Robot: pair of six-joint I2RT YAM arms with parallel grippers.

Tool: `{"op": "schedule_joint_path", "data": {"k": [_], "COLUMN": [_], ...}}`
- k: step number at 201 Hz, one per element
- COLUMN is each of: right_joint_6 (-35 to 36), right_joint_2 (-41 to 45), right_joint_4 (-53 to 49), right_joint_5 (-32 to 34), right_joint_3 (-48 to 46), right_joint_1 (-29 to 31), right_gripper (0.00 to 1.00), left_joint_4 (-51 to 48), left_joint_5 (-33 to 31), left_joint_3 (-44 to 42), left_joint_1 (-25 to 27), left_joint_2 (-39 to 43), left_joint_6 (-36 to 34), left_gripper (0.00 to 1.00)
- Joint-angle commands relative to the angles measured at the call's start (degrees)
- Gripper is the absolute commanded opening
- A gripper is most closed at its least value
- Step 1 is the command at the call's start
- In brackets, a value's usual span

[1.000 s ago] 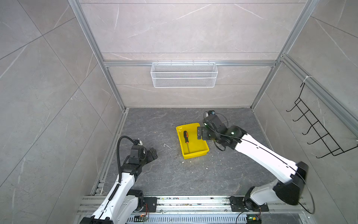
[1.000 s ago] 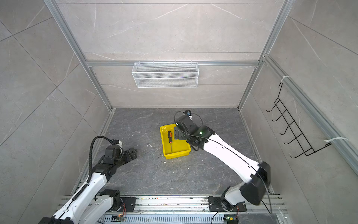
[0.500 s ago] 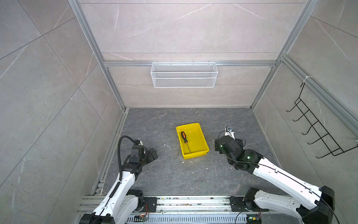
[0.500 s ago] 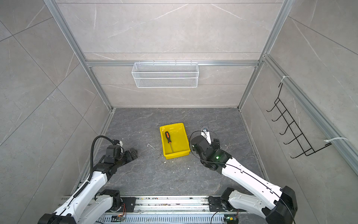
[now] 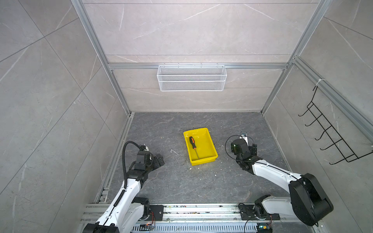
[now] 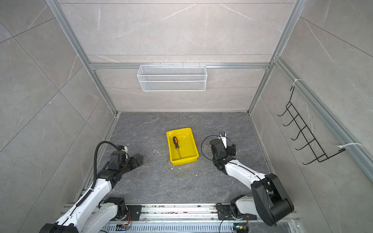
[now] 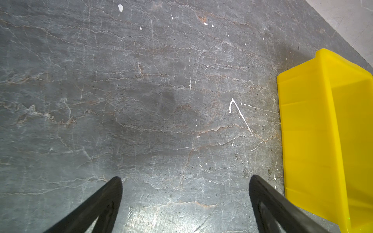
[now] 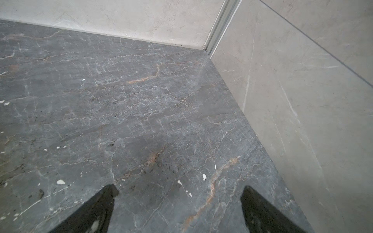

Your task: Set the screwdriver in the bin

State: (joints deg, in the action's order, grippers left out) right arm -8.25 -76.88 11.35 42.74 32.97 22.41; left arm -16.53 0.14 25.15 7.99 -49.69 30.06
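The screwdriver (image 5: 194,146) (image 6: 177,147), orange-and-black handle toward the back, lies lengthwise inside the yellow bin (image 5: 205,145) (image 6: 188,145) at mid-floor in both top views. My right gripper (image 5: 247,144) (image 6: 228,148) (image 8: 179,189) stands open to the right of the bin, well apart from it, with only bare floor between its fingers. My left gripper (image 5: 158,160) (image 6: 138,159) (image 7: 184,179) is open and empty, low over the floor left of the bin. In the left wrist view the bin's outer wall (image 7: 310,131) shows beside one finger; the screwdriver is hidden there.
A white wire mesh basket (image 5: 191,77) hangs on the back wall. A black hook rack (image 5: 331,137) is on the right wall. White scratches and chips (image 7: 240,115) mark the dark stone floor. In the right wrist view the right wall (image 8: 302,100) is close.
My right arm has drawn back from beside the bin toward the right front and folded low. The screwdriver has turned slightly in the bin, which stays put. The left arm has not moved.
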Motion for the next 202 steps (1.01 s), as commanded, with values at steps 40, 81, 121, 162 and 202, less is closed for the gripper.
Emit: {"op": "schedule_joint_path", "data": {"k": [40, 81, 121, 162, 202], "right_joint_6": [2.7, 4.0, 7.8, 12.4, 12.2], "right_joint_2": [-2.0, -2.3, -1.0, 2.0, -3.8], "right_joint_4": [18.5, 18.1, 20.9, 24.5, 16.1], "right_joint_5": [-7.9, -12.2, -19.4, -33.2, -38.5], "right_joint_3": [-6.9, -6.6, -8.5, -11.9, -4.4], "right_joint_1": [-2.4, -3.3, -3.4, -3.3, -5.0], "right_gripper": [1.0, 0.99, 1.0, 1.0, 1.0], "left_joint_4": [0.2, 0.4, 0.4, 0.5, 0.7], "left_joint_5": [-0.1, -0.1, -0.1, 0.1, 0.2], "left_joint_3": [1.8, 1.8, 1.9, 1.8, 1.9], "left_joint_1": [-0.3, -0.3, -0.3, -0.3, -0.3], "left_joint_2": [0.6, 0.1, 0.1, 0.1, 0.0], "left_joint_6": [0.7, 0.6, 0.7, 0.7, 0.6], "left_gripper": [1.0, 1.0, 1.0, 1.0, 1.0]}}
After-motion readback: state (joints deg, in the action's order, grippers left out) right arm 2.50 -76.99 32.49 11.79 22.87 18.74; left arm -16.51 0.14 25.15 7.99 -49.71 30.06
